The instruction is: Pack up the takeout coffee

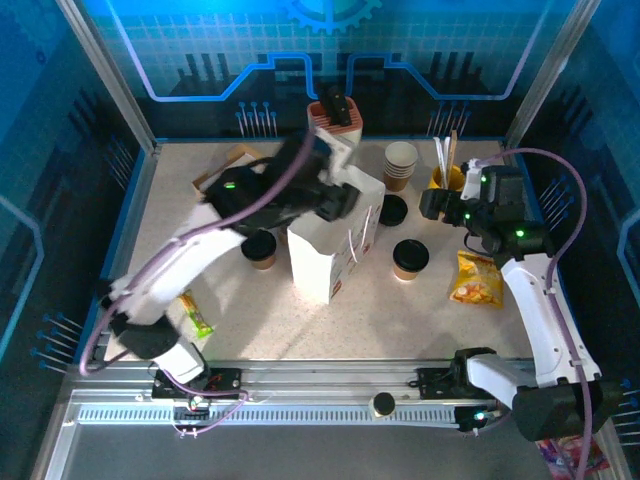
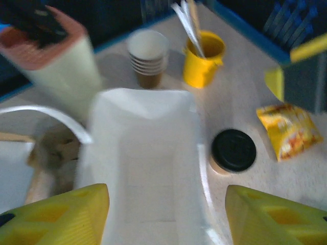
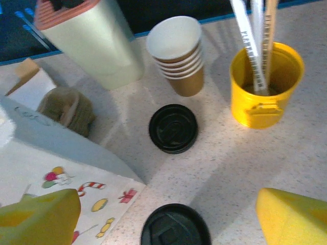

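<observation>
at mid-table the white paper bag (image 1: 325,255) stands upright with its mouth open. we see the left gripper (image 2: 166,217) over that mouth, fingers spread apart, nothing between them. the wrist view is blurred, so we cannot tell what lies inside the bag. one lidded coffee cup (image 1: 260,248) stands just left of the bag. a second lidded cup (image 1: 410,258) stands just right of it, near the snack packet (image 1: 475,278). the right gripper (image 1: 435,206) hangs beside the yellow pot (image 1: 447,178), jaws wide, gripping nothing. a loose lid (image 3: 173,128) lies between the stack of bare cups (image 3: 179,56) and the second lidded cup.
</observation>
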`<state>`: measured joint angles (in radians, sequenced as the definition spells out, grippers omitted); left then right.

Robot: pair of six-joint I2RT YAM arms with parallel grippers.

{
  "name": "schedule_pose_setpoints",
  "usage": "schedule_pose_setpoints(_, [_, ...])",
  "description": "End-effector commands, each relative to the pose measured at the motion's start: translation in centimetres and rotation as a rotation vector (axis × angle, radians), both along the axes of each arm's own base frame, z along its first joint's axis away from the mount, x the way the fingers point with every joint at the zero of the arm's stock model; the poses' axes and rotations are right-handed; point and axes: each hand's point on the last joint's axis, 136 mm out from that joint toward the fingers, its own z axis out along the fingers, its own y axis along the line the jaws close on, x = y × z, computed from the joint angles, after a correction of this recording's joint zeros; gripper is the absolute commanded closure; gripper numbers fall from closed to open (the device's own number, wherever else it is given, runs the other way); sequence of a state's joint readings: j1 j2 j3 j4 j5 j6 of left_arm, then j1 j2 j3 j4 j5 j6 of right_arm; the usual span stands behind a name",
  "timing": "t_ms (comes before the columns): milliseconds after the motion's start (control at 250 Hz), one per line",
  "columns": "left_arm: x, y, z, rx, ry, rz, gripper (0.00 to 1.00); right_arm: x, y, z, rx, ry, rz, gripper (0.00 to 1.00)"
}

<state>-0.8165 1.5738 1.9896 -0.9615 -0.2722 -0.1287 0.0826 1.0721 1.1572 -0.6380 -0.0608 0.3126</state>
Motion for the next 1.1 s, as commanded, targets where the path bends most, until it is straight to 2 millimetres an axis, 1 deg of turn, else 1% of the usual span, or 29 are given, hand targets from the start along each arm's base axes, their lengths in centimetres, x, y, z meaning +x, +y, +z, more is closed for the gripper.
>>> schedule_pose_setpoints(0, [1.2,4.6,0.8,-0.135,0.006,0.12,0.36,0.1,3.4,1.5,0.027,-0.062,0.141,0.1])
schedule_pose_setpoints(100, [1.9,9.0,-1.0,-0.188,0.05,0.235,0.36,-0.1,7.2,1.9,0.022,-0.069,0.273,0.11])
schedule_pose_setpoints(164, [2.0,10.8,-2.6,-0.209,0.091,0.283,0.35,-0.2,9.2,1.8,-0.01,-0.071,0.331,0.11])
schedule_pose_setpoints(200, [1.8,11.3,-3.4,-0.217,0.115,0.294,0.35,-0.1,9.9,1.9,-0.029,-0.074,0.35,0.11])
schedule_pose_setpoints(240, [1.5,11.3,-4.4,-0.22,0.137,0.292,0.34,0.2,10.6,1.8,-0.055,-0.077,0.361,0.11])
schedule_pose_setpoints(344, [0.9,11.3,-6.7,-0.211,0.188,0.287,0.33,1.5,11.5,1.7,-0.138,-0.074,0.362,0.11])
schedule_pose_setpoints(424, [0.7,11.5,-7.8,-0.201,0.208,0.291,0.33,2.6,11.9,1.6,-0.207,-0.059,0.356,0.11])
schedule_pose_setpoints(511, [0.4,11.5,-8.5,-0.206,0.221,0.288,0.32,3.8,12.0,0.9,-0.279,-0.032,0.341,0.1])
schedule_pose_setpoints(623, [-0.2,10.9,-9.8,-0.221,0.268,0.268,0.32,4.7,12.1,0.0,-0.327,0.014,0.328,0.1])
schedule_pose_setpoints(691, [-0.6,10.7,-11.1,-0.217,0.302,0.259,0.32,5.2,12.1,-0.5,-0.351,0.039,0.318,0.1])
schedule_pose_setpoints(847, [-1.1,11.4,-13.1,-0.176,0.327,0.277,0.31,6.5,11.6,-1.2,-0.416,0.078,0.288,0.1])
schedule_pose_setpoints(907, [-1.1,11.5,-13.5,-0.162,0.328,0.279,0.31,7.0,11.2,-1.5,-0.447,0.093,0.275,0.1])
schedule_pose_setpoints(967, [-1.2,11.3,-13.7,-0.165,0.338,0.267,0.31,7.4,10.8,-1.5,-0.474,0.102,0.261,0.1])
schedule_pose_setpoints(1095, [-1.6,9.9,-13.8,-0.204,0.365,0.205,0.3,8.1,9.9,-1.6,-0.505,0.115,0.238,0.1])
